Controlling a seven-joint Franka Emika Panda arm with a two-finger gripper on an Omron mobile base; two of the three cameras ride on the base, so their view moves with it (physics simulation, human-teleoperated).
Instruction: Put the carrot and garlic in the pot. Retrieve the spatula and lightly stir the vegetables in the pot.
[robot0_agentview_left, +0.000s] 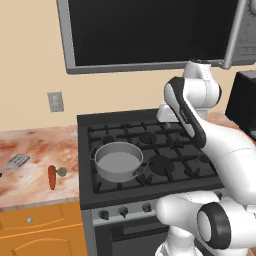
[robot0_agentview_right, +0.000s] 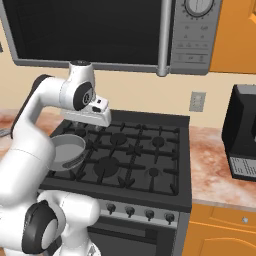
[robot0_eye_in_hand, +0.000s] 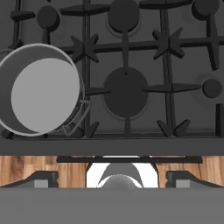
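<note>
The stove (robot0_agentview_left: 150, 150) is the biggest thing here, its dark grates running from the marbled counter (robot0_agentview_left: 35, 150) at its 9 o'clock side to the far edge, with the microwave (robot0_agentview_left: 150, 30) hanging above it at 12 o'clock. The pot (robot0_agentview_left: 118, 161) sits upright on the front-left burner and looks empty; in the hand view the pot (robot0_eye_in_hand: 41, 94) lies toward 9 o'clock, well off the centre line. The gripper (robot0_eye_in_hand: 112, 177) hangs high over the middle of the cooktop with its two dark tips spread wide apart and nothing between them. On the counter, at roughly 9 o'clock from the pot, the carrot (robot0_agentview_left: 51, 177) lies flat with its narrow end toward the front edge, and the garlic (robot0_agentview_left: 62, 172) sits just beside it, at about 2 o'clock of the carrot; whether they touch is too fine to tell. The spatula (robot0_agentview_left: 16, 162) lies farther out toward 10 o'clock, apart from both. The step in hand looks like the reach for the first vegetable, so nothing of the task seems done yet. To do it well, I would swing the hand out toward 9 o'clock past the pot's rim, come straight down over the carrot's thicker middle, and turn the wrist so the fingers close across its width, staying clear of the garlic so the bulb is not nudged away.
</note>
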